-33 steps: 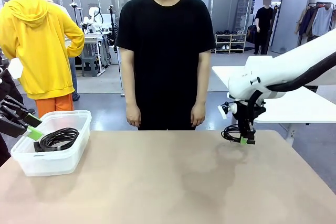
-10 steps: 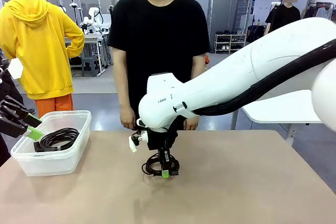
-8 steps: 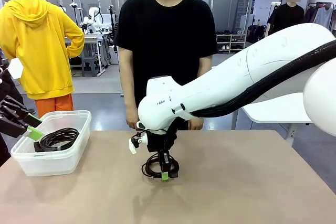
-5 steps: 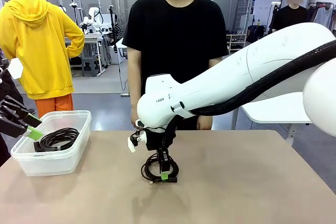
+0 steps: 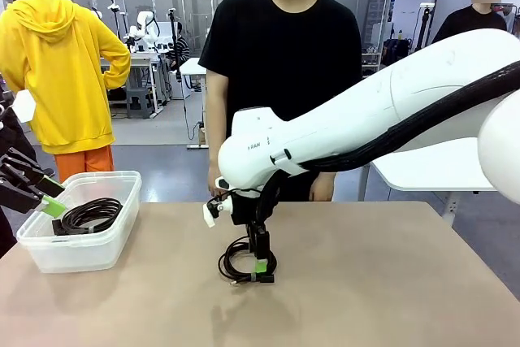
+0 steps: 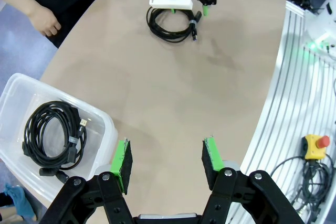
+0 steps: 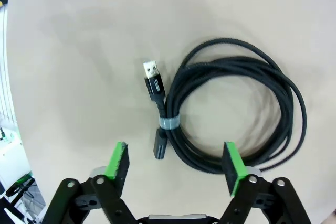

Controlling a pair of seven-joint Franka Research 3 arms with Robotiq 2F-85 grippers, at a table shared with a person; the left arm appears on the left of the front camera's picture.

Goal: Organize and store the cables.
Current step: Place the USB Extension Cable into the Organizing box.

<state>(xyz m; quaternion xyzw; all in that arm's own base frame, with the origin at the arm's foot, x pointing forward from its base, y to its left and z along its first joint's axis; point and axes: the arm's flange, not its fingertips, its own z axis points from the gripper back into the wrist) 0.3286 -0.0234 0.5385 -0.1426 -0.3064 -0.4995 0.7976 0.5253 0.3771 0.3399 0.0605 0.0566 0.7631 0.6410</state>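
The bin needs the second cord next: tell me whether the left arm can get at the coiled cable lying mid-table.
Probably yes. The left gripper is open with bare tabletop ahead, but the right gripper hangs open just over that coiled cable and should clear first.

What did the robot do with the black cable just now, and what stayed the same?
The right arm carried a coiled cable from the table's far right side to the middle, set it down and let go: the right gripper now has its jaws open above it. The left gripper stayed open beside the clear bin, and the other cable stayed inside it.
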